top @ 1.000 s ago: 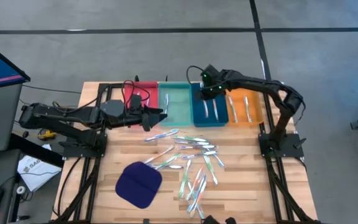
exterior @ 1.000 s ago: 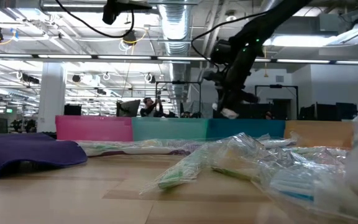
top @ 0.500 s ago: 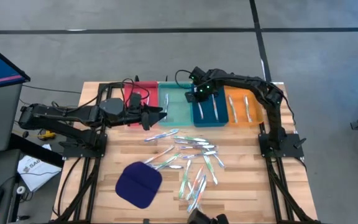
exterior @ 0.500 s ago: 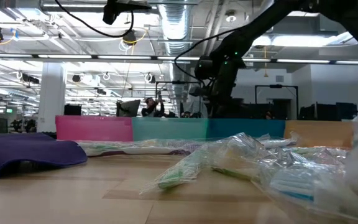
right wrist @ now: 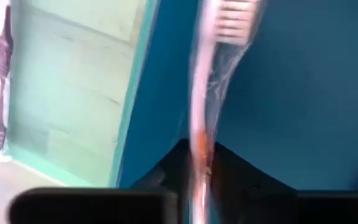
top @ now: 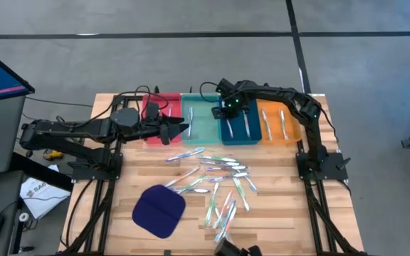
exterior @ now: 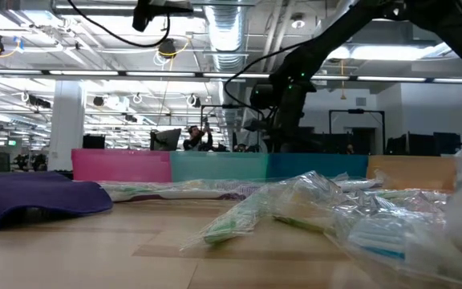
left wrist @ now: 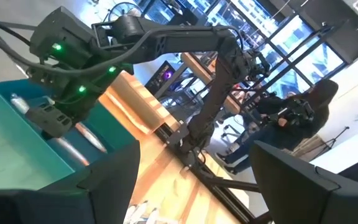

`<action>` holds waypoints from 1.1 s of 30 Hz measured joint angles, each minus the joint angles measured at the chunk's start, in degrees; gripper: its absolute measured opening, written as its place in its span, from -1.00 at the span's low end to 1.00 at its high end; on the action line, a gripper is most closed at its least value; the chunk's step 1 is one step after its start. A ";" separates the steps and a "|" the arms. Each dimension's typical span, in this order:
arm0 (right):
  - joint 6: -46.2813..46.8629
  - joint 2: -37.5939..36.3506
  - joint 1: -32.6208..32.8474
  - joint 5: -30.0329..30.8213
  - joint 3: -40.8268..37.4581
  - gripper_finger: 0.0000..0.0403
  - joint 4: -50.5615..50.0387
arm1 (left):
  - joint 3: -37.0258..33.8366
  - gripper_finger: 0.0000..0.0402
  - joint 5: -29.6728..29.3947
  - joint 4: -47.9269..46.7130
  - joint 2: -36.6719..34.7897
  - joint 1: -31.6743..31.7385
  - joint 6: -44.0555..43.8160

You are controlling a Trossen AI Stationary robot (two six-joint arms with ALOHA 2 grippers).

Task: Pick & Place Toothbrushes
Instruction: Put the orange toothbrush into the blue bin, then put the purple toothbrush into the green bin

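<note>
Releasing now: my right gripper (top: 228, 108) sits over the blue tray (top: 250, 137), fingers barely parted, a wrapped toothbrush (right wrist: 202, 124) between them. I'd open fully and lift straight up so it drops flat. Teal tray (top: 201, 135) wall is just beside; one other toothbrush lies in the blue tray. Left gripper (top: 179, 130) waits wide open, empty, near the red tray (top: 164, 99). Loose pile (top: 219, 183) waits mid-table.

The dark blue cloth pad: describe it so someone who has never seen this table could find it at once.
On the wooden table, look to the near side, away from the row of coloured plastic trays. The dark blue rounded cloth pad lies flat just left of the scattered whitish wrapped toothbrushes. It is the only broad, soft, dark shape among thin pale sticks.
</note>
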 joint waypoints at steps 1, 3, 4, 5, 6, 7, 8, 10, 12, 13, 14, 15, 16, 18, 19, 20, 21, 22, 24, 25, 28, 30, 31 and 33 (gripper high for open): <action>0.38 0.00 -0.02 0.54 0.00 -0.67 -0.30 | 0.00 0.48 0.00 0.12 -0.01 0.00 0.01; 0.53 0.00 -0.02 0.67 0.00 -0.56 -0.77 | 0.00 0.48 0.00 0.02 -0.01 0.00 0.01; 0.42 0.00 -0.03 0.71 0.00 -0.50 -0.58 | 0.00 0.48 0.02 -0.02 -0.01 -0.02 0.01; 0.00 0.00 -0.04 0.76 0.00 -0.45 -0.17 | 0.00 0.48 0.12 0.05 -0.01 0.00 0.01; -0.24 0.00 -0.04 0.81 0.00 -0.39 0.03 | 0.00 0.48 0.36 0.07 -0.01 -0.01 0.01; -0.31 0.00 -0.02 0.81 0.00 -0.33 -0.09 | 0.00 0.48 0.48 0.01 -0.01 -0.01 0.01; -0.32 0.00 -0.02 0.81 0.00 -0.27 -0.18 | 0.00 0.48 0.56 -0.01 -0.01 -0.02 0.01; -0.34 0.00 -0.01 0.81 0.00 -0.16 -0.16 | 0.00 0.48 0.72 0.00 -0.01 -0.02 0.01; -0.34 0.00 -0.01 0.81 0.00 -0.05 -0.33 | 0.00 0.48 0.74 -0.09 -0.01 -0.02 0.23; -0.35 -0.09 -0.02 0.81 0.00 0.00 -0.55 | 0.00 0.48 0.76 -0.09 -0.01 -0.02 0.31; -0.53 -0.37 -0.02 0.81 0.00 0.04 -0.95 | 0.00 0.48 0.76 -0.08 -0.01 -0.02 0.33; -0.84 -0.83 -0.02 0.81 -0.01 0.08 -1.28 | 0.00 0.48 0.76 -0.09 -0.01 -0.02 0.36; -1.31 -1.37 -0.02 0.83 -0.02 0.12 -1.01 | 0.00 0.48 0.76 -0.12 -0.01 -0.02 0.36; -2.28 -2.66 -0.14 0.85 0.00 0.17 -0.10 | 0.00 0.48 0.76 -0.13 -0.01 -0.02 0.47; -2.68 -3.32 -0.17 0.93 0.00 0.18 -0.13 | 0.00 0.48 0.76 -0.15 -0.01 -0.02 0.68; -3.01 -3.97 -0.15 1.23 0.00 0.18 0.28 | 0.00 0.48 0.76 -0.16 -0.01 -0.02 0.89; -3.34 -4.74 -0.17 1.53 0.00 0.18 0.66 | 0.00 0.48 0.73 -0.18 -0.01 -0.02 1.44; -3.68 -5.64 -0.15 2.14 0.00 0.19 0.61 | 0.00 0.48 0.45 -0.20 -0.01 -0.02 1.75; -4.63 -7.66 -0.15 2.44 0.00 0.19 0.88 | 0.00 0.48 -0.04 -0.19 -0.01 -0.02 1.93; -4.98 -8.59 -0.15 2.58 0.02 0.19 1.21 | 0.00 0.48 -0.07 -0.20 -0.01 0.05 1.94; -6.83 -11.41 -0.15 2.71 0.00 0.19 1.60 | 0.00 0.48 -0.11 -0.20 -0.01 0.48 1.94; -8.71 -13.62 -0.05 2.70 0.00 0.19 2.47 | 0.00 0.48 -0.15 -0.20 -0.01 0.55 1.94; -9.65 -14.85 0.07 2.60 0.00 0.19 2.54 | 0.00 0.48 -0.17 -0.18 -0.01 0.55 1.94; -11.60 -17.10 0.51 2.55 0.01 0.19 2.70 | 0.00 0.48 -0.20 -0.19 -0.01 0.55 1.94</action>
